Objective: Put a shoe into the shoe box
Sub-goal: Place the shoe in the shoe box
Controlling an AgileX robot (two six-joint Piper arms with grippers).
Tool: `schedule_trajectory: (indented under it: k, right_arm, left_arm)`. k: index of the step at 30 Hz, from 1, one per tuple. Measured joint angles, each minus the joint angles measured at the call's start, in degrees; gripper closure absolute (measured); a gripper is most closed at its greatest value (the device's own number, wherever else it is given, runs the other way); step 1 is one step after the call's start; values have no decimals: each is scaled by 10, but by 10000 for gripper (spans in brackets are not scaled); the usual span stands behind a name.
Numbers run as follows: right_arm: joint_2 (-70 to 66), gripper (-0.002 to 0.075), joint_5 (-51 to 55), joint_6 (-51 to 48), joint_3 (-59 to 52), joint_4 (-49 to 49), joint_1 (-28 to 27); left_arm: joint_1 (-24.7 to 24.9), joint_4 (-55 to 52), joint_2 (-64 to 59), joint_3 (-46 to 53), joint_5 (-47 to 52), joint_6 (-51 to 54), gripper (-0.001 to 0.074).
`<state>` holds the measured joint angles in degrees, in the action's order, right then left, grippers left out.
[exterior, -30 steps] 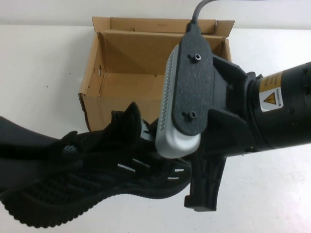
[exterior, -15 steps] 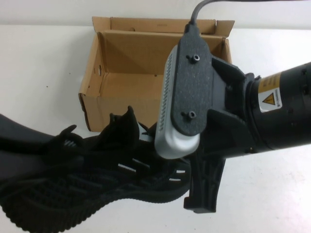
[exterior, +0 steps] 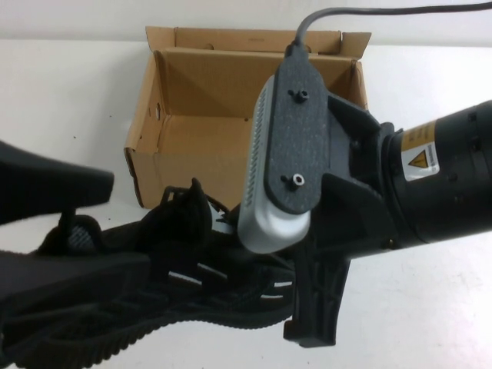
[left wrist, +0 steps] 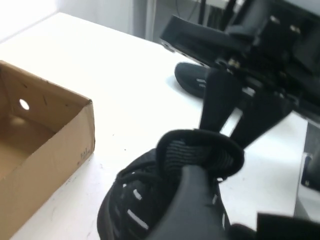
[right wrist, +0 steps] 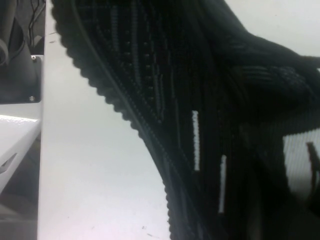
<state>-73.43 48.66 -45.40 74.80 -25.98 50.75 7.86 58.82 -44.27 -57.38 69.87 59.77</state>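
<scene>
The black mesh shoe (exterior: 207,292) with white side dashes is held tilted on its side in the air, above the table in front of the shoe box (exterior: 146,123), a brown cardboard box standing open with its flap lid up. My left gripper (exterior: 127,227) is open at the heel, one finger above it and one below. In the left wrist view the heel collar of the shoe (left wrist: 200,150) sits against one of the fingers (left wrist: 190,200). My right gripper (exterior: 304,307) is at the toe end, under its camera housing, shut on the shoe (right wrist: 200,100), which fills the right wrist view.
The white table (exterior: 430,307) extends to the right and left of the box. In the left wrist view the box corner (left wrist: 45,145) is close by, and a dark shoe-like object (left wrist: 192,80) lies behind the right arm (left wrist: 240,95). A robot base (right wrist: 15,65) stands at the table edge.
My left gripper's fingers have spread apart off the heel. The shoe has rolled and sunk a little. The right arm has shifted slightly left and down.
</scene>
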Motion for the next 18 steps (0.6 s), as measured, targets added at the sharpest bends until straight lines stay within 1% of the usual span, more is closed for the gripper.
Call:
schedule_trajectory:
  k: [2,5,11,18]
  right_arm:
    - [-1,712,0,0,0,0,0]
    - [-1,712,0,3,0,2,0]
    - [-1,712,6,74,0,48,0]
    - [-1,712,19,129,0,99,0]
  left_arm:
    - [0,0,0,0,-8,-9,179]
    - [0,0,0,0,-24,-16,148]
    - [0,1,0,0,-77,-33,137]
    - [0,4,0,0,-137,-45,136]
